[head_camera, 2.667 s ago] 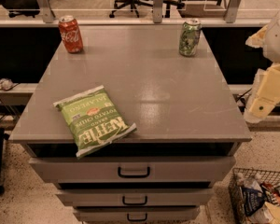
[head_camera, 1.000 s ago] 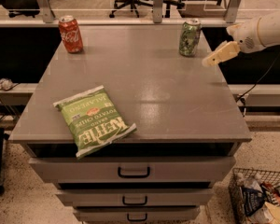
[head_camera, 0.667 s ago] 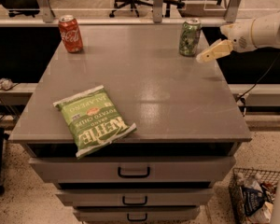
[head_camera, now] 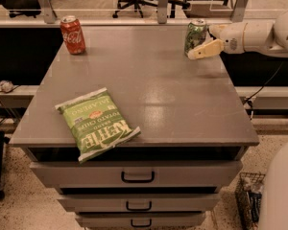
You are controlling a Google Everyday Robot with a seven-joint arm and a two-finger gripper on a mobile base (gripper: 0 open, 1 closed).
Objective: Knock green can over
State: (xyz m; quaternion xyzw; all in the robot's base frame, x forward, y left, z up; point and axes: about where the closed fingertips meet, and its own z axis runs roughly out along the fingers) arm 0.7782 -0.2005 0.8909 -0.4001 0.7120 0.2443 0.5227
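The green can (head_camera: pixel 196 36) stands upright at the far right corner of the table (head_camera: pixel 153 80). The tool (head_camera: pixel 205 49) reaches in from the right, close against its side, placed, I'd guess, for a sideways shove. The tool is open; the red can (head_camera: pixel 72 34) and chip bag (head_camera: pixel 97 122) sit well apart.

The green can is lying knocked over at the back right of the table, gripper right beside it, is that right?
No: the green can stands upright at the back right of the table, gripper right beside it, as the camera view shows.
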